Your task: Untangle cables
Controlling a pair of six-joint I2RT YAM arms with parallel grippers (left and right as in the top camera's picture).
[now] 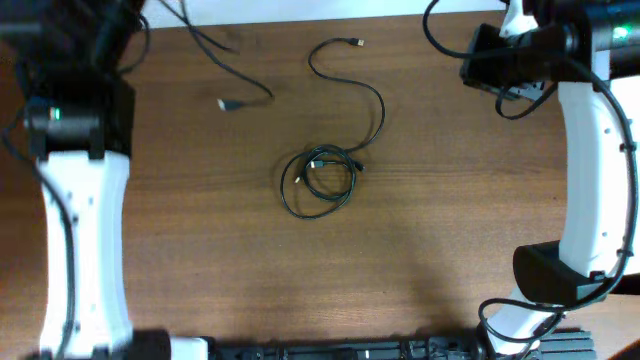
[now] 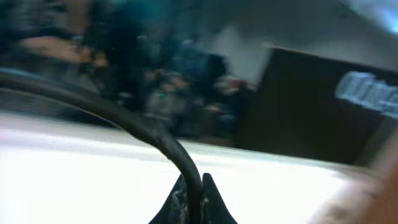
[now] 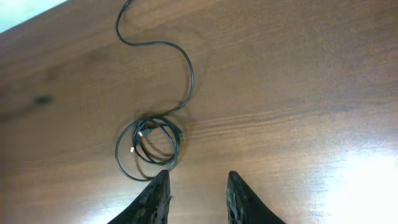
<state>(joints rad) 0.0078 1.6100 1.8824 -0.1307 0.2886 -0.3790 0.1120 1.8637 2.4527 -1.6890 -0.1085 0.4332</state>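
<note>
Left jaws: together, clamped on a black strand (image 2: 134, 124) that arcs up and off to the left. Right jaws: apart, nothing between, hanging over the wooden counter (image 3: 298, 93). Coiled bundle (image 3: 149, 140) lies mid-counter just past the right jaws' tips, with one tail snaking to the far edge. Second strand (image 1: 224, 103) hangs from the left jaws, plug end in the air.

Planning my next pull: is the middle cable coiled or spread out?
Mostly coiled: the cable loops on itself, with one loose tail snaking away.
</note>
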